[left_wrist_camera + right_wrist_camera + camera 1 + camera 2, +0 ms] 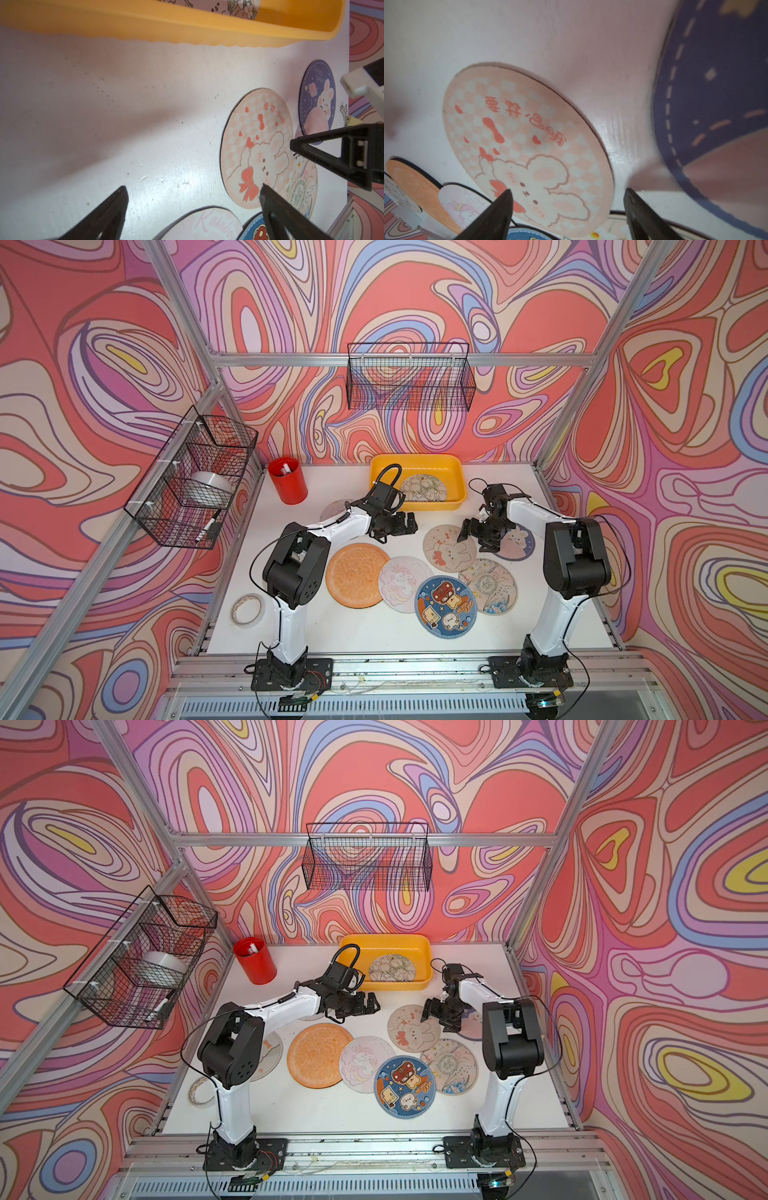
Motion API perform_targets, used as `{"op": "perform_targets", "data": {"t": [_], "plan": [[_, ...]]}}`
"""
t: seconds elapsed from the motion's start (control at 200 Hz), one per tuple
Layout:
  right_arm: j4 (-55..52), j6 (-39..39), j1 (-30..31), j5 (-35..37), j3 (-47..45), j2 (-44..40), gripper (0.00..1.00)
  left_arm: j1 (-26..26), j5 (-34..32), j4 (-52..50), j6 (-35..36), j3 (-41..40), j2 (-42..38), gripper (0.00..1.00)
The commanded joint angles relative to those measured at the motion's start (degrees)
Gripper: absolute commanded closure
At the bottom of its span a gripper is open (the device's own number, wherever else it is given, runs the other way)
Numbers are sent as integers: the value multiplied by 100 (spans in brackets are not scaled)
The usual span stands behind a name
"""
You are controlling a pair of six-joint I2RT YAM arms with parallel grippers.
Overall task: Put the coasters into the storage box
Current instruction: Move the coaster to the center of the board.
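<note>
Coasters: thin round discs, most lying flat in a loose cluster on the white table (353, 630) between the two arms.
Storage box: shallow yellow tray (415, 460) with rounded corners and a flared rim, at the back of the table just behind the cluster.
Boxed coaster: pale disc (424, 488) with a green-lined floral print, flat on the box floor.
Bunny coaster: pink-and-white checks (525, 141), a white rabbit, red bow and hearts; it is the loose one closest to the box front.
Purple coaster: dark violet (316, 99) with a dashed border and a rabbit, just beside the bunny coaster, partly hidden under the right arm in both top views.
Orange coaster: textured, plain (355, 574), touching the unicorn coaster (401, 583).
Blue coaster: cartoon figures, stitched-look rim (445, 606), overlapping the unicorn disc and a pale floral coaster (492, 587).
Left gripper: fingers spread wide (193, 187), nothing between them, over bare table between box and bunny coaster.
Right gripper: jaws apart and empty (569, 191), above the bunny coaster's edge; contact cannot be told.
</note>
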Motion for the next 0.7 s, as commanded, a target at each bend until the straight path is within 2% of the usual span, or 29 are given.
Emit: {"op": "perform_targets", "data": {"t": [0.0, 0.3, 0.696], "plan": [[-54, 95, -17, -56, -196, -46, 15, -52, -2, -210, 0, 158, 159, 0], [577, 349, -3, -666, -416, -78, 12, -73, 79, -291, 50, 327, 294, 0], [634, 204, 256, -947, 383, 530, 7, -99, 78, -354, 31, 345, 355, 0]]}}
